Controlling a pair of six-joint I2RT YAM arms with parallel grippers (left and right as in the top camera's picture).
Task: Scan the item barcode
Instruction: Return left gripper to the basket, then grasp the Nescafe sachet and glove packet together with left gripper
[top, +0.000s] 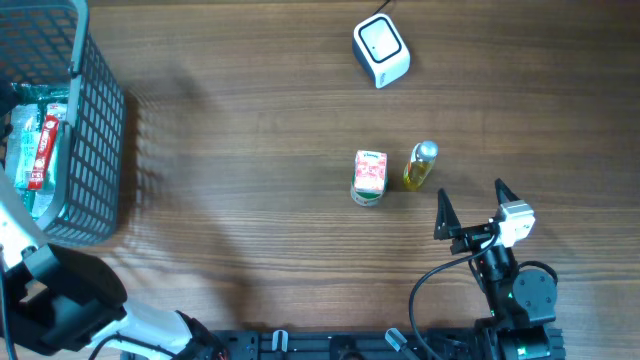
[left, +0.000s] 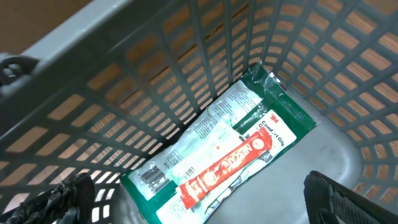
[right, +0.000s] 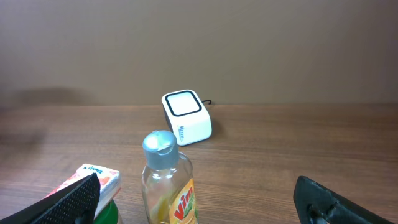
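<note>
The white barcode scanner (top: 381, 50) sits at the back of the table, also in the right wrist view as the scanner (right: 186, 118). A clear Vim bottle (top: 421, 166) with a grey cap stands upright beside a tissue pack (top: 370, 172) resting on a green can. My right gripper (top: 474, 205) is open just in front of the bottle (right: 168, 180), touching nothing. My left gripper (left: 205, 202) hangs open above the grey basket (left: 124, 74), angled down toward a green-and-white packet (left: 211, 134) with a barcode and a red sachet (left: 227, 165).
The grey plastic basket (top: 95, 130) stands at the table's left edge with packets inside. Its lattice walls are below the left gripper. The tissue pack (right: 93, 180) is left of the bottle, near the right gripper's left finger (right: 68, 202).
</note>
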